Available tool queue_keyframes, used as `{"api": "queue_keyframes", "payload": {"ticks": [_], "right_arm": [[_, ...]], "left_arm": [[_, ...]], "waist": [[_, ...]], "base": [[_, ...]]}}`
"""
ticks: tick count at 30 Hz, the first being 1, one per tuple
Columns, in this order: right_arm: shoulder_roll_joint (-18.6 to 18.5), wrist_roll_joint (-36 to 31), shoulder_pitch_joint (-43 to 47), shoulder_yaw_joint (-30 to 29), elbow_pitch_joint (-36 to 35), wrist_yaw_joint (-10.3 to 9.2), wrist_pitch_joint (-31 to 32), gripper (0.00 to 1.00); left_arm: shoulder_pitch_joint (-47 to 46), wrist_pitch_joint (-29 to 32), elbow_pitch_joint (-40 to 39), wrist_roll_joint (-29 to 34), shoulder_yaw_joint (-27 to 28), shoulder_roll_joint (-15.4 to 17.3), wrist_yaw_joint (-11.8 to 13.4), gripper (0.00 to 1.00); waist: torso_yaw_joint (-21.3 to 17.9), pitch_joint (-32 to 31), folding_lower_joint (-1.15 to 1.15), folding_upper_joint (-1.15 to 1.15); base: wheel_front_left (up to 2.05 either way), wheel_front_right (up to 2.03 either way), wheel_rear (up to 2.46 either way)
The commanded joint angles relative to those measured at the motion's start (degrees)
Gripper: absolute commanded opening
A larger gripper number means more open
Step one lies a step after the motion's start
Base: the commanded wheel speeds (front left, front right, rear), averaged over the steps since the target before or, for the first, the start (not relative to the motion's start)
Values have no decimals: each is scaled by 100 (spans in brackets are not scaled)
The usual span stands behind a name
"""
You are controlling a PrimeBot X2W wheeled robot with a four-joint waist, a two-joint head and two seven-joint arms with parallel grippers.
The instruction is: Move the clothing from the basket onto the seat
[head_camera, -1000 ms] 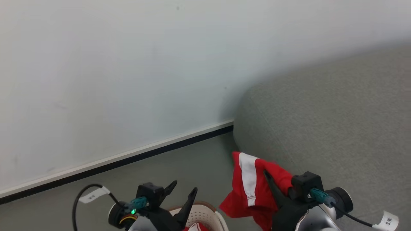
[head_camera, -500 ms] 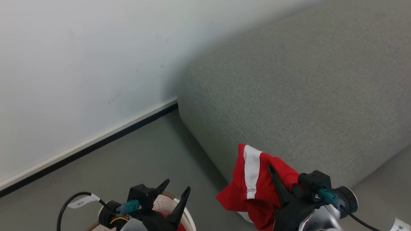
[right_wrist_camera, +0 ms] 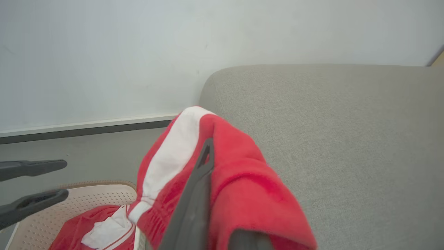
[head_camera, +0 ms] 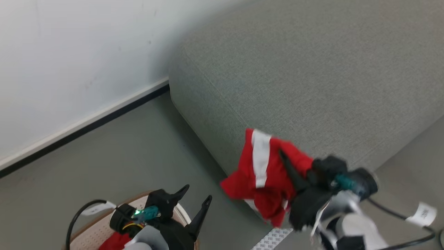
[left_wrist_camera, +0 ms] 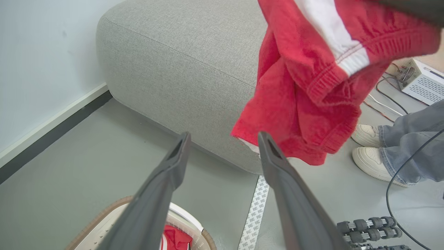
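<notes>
A red garment with a white stripe (head_camera: 263,166) hangs from my right gripper (head_camera: 282,156), which is shut on it in front of the grey seat's (head_camera: 295,69) near edge. The right wrist view shows the same garment (right_wrist_camera: 236,180) draped over my right gripper (right_wrist_camera: 207,144), with the seat (right_wrist_camera: 347,139) behind. My left gripper (head_camera: 197,193) stands open above the basket (head_camera: 90,231), where a second red garment (head_camera: 114,241) lies. In the left wrist view my left gripper (left_wrist_camera: 224,136) holds nothing, the hanging garment (left_wrist_camera: 312,86) is at the upper right and the basket (left_wrist_camera: 104,211) is below.
A white wall with a dark skirting (head_camera: 86,125) runs along the left of the seat. A person's shoes (left_wrist_camera: 369,163) and jeans stand on the floor to the right, near a white box (left_wrist_camera: 421,81) and cables. A tape strip (left_wrist_camera: 255,215) marks the floor.
The head view has swung toward the seat, which now takes up more of the picture. My right gripper has moved a little with the garment still in it. The left gripper stays open.
</notes>
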Motion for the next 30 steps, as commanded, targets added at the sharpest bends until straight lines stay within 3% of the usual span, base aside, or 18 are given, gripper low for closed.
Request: {"api": "queue_keyframes", "payload": {"ticks": [1, 8, 13, 20, 25, 30], "right_arm": [[-105, 61, -211, -45, 23, -4, -58, 0], [-620, 908, -1766, -564, 416, -3, -142, 0], [-1353, 1259, -3055, -961, 926, -3, -84, 0], [-2194, 1522, -4640, -1496, 1932, -4, -222, 0], [-2524, 1319, -5183, -1917, 2646, -4, -410, 0], [-2711, 1265, -5307, -2195, 3541, -4, -799, 0]], "left_arm": [[-94, 50, -55, 87, -26, 37, 4, 100], [-644, 511, -510, 318, -98, 164, 77, 100], [-1100, 771, -950, 661, -208, 289, 94, 100], [-1618, 693, -1547, 1228, -250, 819, -89, 100], [-1826, 548, -1941, 1522, -287, 1146, -278, 100], [-1862, 358, -2238, 1660, -259, 1355, -263, 100]], "waist": [[97, 198, -1, -1], [569, 994, -1, -1], [959, 1743, -1, -1], [1177, 2683, -1, -1], [1250, 3087, -1, -1], [1302, 3265, -1, -1]], "base": [[0, 0, 0], [0, 0, 0], [0, 0, 0], [0, 0, 0], [0, 0, 0], [0, 0, 0]]}}
